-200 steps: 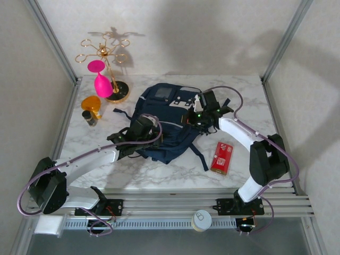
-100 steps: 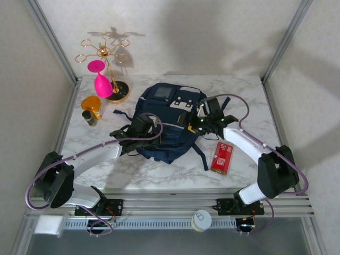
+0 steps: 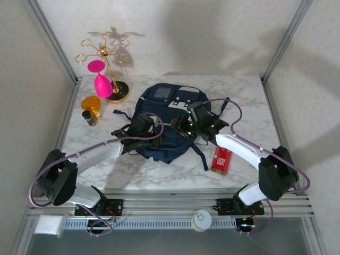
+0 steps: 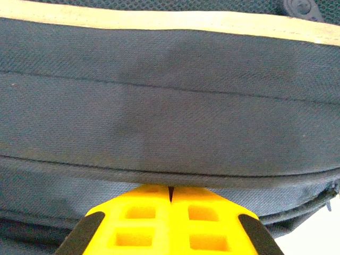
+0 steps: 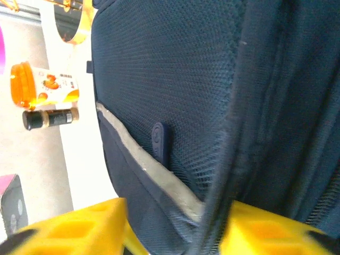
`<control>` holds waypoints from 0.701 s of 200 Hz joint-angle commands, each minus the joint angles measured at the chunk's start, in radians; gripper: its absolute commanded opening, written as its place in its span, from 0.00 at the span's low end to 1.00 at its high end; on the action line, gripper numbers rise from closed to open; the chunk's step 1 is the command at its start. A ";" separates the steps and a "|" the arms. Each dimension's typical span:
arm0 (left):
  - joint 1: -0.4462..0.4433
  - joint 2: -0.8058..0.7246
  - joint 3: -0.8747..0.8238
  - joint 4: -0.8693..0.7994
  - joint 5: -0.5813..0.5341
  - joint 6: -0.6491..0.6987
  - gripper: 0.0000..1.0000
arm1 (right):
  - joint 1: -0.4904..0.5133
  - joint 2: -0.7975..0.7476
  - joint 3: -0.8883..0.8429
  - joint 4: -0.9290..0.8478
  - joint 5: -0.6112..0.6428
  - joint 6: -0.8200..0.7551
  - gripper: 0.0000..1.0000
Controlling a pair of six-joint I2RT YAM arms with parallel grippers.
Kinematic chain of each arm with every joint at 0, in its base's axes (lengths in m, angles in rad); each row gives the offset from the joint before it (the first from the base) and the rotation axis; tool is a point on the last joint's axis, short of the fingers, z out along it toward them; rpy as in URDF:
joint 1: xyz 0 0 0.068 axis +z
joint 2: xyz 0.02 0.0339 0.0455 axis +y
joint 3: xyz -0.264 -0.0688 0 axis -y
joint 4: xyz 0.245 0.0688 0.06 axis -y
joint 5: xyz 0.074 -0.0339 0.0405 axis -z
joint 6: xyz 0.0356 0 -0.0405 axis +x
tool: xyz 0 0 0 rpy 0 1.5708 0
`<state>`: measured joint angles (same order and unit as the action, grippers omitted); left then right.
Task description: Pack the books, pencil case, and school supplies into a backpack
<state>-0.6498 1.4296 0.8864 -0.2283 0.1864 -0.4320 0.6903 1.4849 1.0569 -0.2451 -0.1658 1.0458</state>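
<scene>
Both of your arms bend in over the navy backpack (image 3: 166,149), which lies flat at the middle of the marble table (image 3: 244,95).

Your left gripper (image 3: 142,125) sits on the bag's 9 o'clock flank. Its wrist camera shows the yellow fingers (image 4: 159,226) pressed flush together, with their tips tucked under a piped fold of navy cloth. You cannot tell whether any fabric is caught between them.

Your right gripper (image 3: 187,123) is over the bag's 3 o'clock side, close to the left one across the middle of the pack. Its jaws stand apart. A dark strap edge (image 5: 215,212) of the bag runs through the gap and lies against one finger, with room left on the other side, so the claw is not clamped on it. Beyond those fingers, the wrist view takes in the mesh panel (image 5: 175,69), a pale grey trim band (image 5: 154,172) and a small dark tab (image 5: 161,141).

The red school-supplies pack (image 3: 222,158) rests on the table at the backpack's 4 o'clock. It is just beside the right forearm and apart from both claws.

At the backpack's 10 o'clock stands a gold wire rack (image 3: 106,56) carrying a pink glass (image 3: 101,82). An orange container (image 3: 90,102) and a small dark bottle (image 3: 91,118) sit at 9 o'clock, near the table's left edge.
</scene>
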 commanded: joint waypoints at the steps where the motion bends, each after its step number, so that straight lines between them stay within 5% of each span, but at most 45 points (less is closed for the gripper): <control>1: 0.001 0.004 0.003 0.018 0.028 0.019 0.00 | 0.024 0.034 0.063 0.024 0.036 -0.008 0.32; 30: 0.003 -0.024 -0.009 -0.004 -0.006 0.013 0.00 | -0.038 0.072 0.083 -0.001 0.009 -0.094 0.00; 93: 0.072 -0.034 0.001 -0.143 -0.152 0.079 0.00 | -0.210 0.054 0.167 -0.140 -0.092 -0.453 0.00; 140: 0.174 0.033 0.059 -0.108 -0.153 0.173 0.00 | -0.352 0.139 0.249 -0.178 -0.206 -0.673 0.00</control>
<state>-0.5224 1.4288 0.9058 -0.2962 0.0978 -0.3386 0.4046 1.5795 1.2224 -0.4412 -0.3664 0.5610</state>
